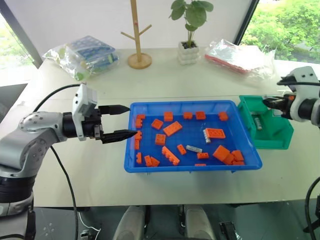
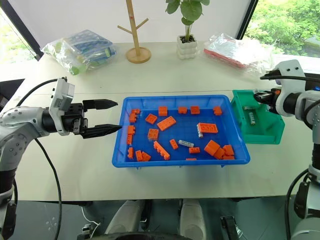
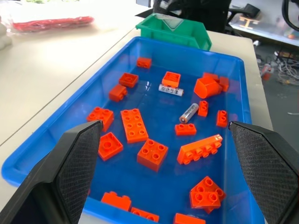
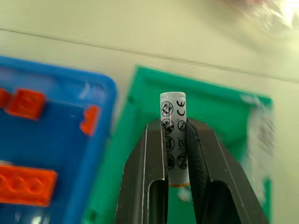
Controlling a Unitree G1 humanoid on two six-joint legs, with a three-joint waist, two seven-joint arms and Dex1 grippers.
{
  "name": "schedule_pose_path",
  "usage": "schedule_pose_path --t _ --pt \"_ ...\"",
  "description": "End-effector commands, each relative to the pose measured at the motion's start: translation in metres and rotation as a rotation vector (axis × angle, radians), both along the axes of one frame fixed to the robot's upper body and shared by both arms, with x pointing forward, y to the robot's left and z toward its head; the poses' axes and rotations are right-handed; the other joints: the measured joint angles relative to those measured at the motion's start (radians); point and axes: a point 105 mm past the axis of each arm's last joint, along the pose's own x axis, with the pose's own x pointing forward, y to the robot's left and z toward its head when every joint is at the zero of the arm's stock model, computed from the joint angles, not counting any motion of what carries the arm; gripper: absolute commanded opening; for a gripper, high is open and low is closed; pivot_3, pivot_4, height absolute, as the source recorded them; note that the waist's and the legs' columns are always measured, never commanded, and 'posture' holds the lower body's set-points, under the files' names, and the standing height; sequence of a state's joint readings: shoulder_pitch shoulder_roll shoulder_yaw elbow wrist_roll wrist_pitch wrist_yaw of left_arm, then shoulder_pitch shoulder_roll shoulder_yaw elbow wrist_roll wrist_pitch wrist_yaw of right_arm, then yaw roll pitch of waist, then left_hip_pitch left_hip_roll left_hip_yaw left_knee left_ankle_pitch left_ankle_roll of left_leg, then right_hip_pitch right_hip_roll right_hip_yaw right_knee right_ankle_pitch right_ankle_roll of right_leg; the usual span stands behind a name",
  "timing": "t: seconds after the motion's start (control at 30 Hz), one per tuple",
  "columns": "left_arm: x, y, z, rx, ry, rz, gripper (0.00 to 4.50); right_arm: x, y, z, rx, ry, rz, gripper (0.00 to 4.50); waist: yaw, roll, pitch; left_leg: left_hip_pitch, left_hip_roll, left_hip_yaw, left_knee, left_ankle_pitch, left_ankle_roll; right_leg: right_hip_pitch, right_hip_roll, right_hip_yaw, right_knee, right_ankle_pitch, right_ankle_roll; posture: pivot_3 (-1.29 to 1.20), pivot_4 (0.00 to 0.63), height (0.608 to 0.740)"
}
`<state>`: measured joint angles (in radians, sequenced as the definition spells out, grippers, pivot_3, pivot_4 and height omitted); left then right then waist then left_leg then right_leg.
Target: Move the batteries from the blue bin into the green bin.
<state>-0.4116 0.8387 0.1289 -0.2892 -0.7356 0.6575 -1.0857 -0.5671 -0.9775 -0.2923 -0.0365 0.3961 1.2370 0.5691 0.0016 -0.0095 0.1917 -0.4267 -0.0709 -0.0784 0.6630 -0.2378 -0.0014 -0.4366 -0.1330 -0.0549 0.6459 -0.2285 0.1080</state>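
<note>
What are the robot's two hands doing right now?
Left gripper: open, holding nothing, beside the blue bin.
Right gripper: shut on a battery, over the green bin.

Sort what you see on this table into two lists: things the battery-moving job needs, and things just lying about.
Job: batteries, one held by the right gripper over the green bin; blue bin; open left gripper.

Lying about: orange bricks, wooden stand, potted plant, plastic bags.

Orange bricks [image 1: 172, 128], blue bin [image 1: 192, 165], green bin [image 1: 274, 140].
</note>
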Motion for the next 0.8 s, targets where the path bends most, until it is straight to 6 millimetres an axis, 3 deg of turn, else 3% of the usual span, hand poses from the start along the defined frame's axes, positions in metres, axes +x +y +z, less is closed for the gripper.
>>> schedule_pose_path --t 0.03,0.13,0.23,0.37,0.43,0.57,0.67,0.8 --pt "0.000 -0.003 0.010 0.003 -0.055 -0.019 4.50 -0.005 -0.004 0.005 -0.035 -0.038 0.000 1.76 0.001 0.000 0.000 0.000 0.000 0.000 0.000 0.000 0.000 0.000 0.000 0.000 0.000 0.000 0.000 0.00 0.150 0.693" --pt "0.001 -0.003 0.011 0.003 -0.059 -0.023 4.50 -0.005 -0.004 0.004 -0.082 -0.049 0.010 3.30 0.001 0.000 0.000 0.000 0.000 0.000 0.000 0.000 0.000 0.000 0.000 0.000 0.000 0.000 0.000 0.00 0.150 0.693" --pt "0.002 -0.002 0.011 0.005 -0.061 -0.025 4.50 0.000 0.011 0.020 -0.106 -0.129 0.111 3.30 0.002 0.000 0.000 0.000 0.000 0.000 0.000 0.000 0.000 0.000 0.000 0.000 0.000 0.000 0.000 0.00 0.150 0.693" --pt "0.003 -0.003 0.012 0.006 -0.064 -0.025 4.50 -0.008 0.074 0.043 0.019 -0.195 0.433 3.30 -0.001 0.001 0.001 0.000 0.000 0.000 0.000 0.000 0.000 0.000 0.000 0.000 0.000 0.000 0.000 0.00 0.150 0.693" --pt "0.003 -0.003 0.011 0.007 -0.065 -0.025 4.50 -0.019 0.104 0.035 0.030 -0.154 0.589 3.30 0.000 0.001 0.001 0.000 0.000 -0.001 0.000 0.000 0.000 0.000 0.000 0.000 0.000 0.000 0.000 0.00 0.150 0.693" --pt "0.001 -0.004 0.012 0.007 -0.066 -0.025 4.50 -0.037 0.138 0.005 0.017 -0.037 0.782 3.30 0.011 -0.001 0.002 0.000 0.000 -0.001 0.000 0.000 0.001 0.001 0.000 0.000 -0.001 0.000 0.001 0.00 0.150 0.693" --pt "0.001 -0.003 0.012 0.012 -0.066 -0.023 4.50 -0.047 0.153 -0.027 -0.021 0.057 0.884 3.30 0.013 -0.002 0.002 0.000 -0.001 -0.002 0.001 0.000 0.001 0.002 0.000 0.000 -0.003 0.000 0.000 0.00 0.150 0.693" --pt "0.000 -0.002 0.013 0.017 -0.067 -0.019 4.50 -0.049 0.155 -0.053 -0.042 0.121 0.916 3.30 0.011 -0.002 0.002 -0.001 -0.001 -0.002 0.001 -0.001 0.001 0.003 0.000 0.000 -0.005 -0.001 0.000 0.00 0.150 0.693"
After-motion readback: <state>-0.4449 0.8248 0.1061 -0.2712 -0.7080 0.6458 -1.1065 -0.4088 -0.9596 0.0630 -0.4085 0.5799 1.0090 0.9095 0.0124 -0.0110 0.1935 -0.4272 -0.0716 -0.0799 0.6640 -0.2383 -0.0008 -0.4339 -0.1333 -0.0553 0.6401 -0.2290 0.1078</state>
